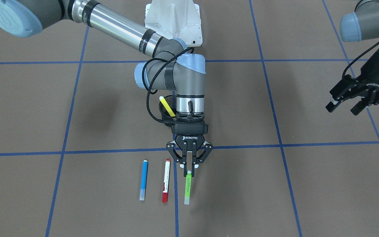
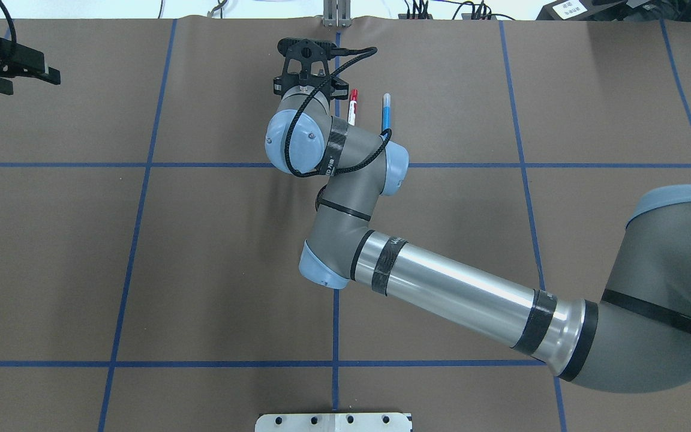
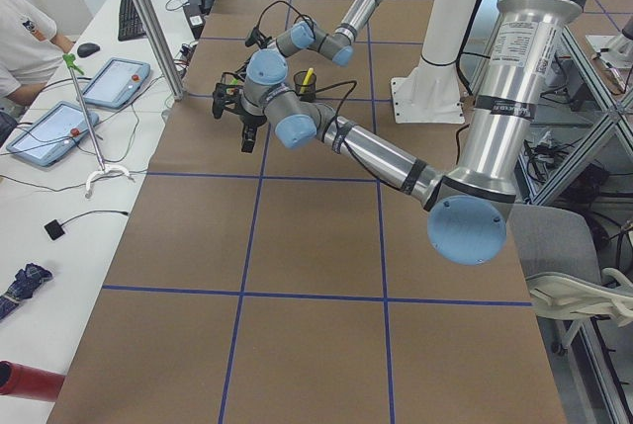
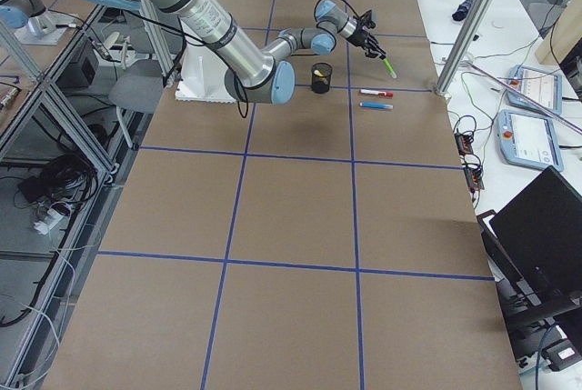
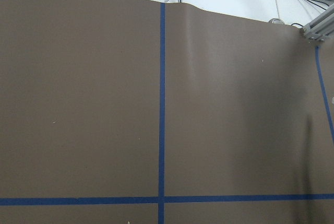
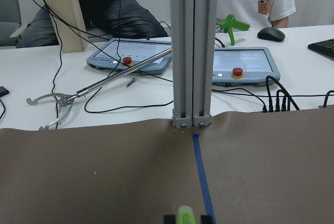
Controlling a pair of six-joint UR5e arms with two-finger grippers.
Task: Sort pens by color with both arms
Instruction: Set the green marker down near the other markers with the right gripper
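Note:
My right gripper (image 1: 189, 168) reaches over the table's middle and is shut on one end of the light green pen (image 1: 187, 186); the pen's tip (image 6: 186, 215) shows between the fingers in the right wrist view. In the exterior right view the green pen (image 4: 388, 66) slants down from the gripper. Flat on the mat beside it lie the red-ended white pen (image 1: 165, 181) and the blue pen (image 1: 143, 180). The yellow pen (image 1: 167, 106) stands in the black mesh cup (image 1: 165, 116), just behind the right wrist. My left gripper (image 1: 343, 108) hovers open and empty, far off to the side.
Blue tape lines (image 5: 162, 109) divide the brown mat into squares. The white pedestal base (image 1: 173, 19) is behind the cup. An aluminium post (image 6: 190, 46) rises at the mat's far edge. Beyond it a white table holds tablets (image 6: 237, 67) and cables, with people seated there.

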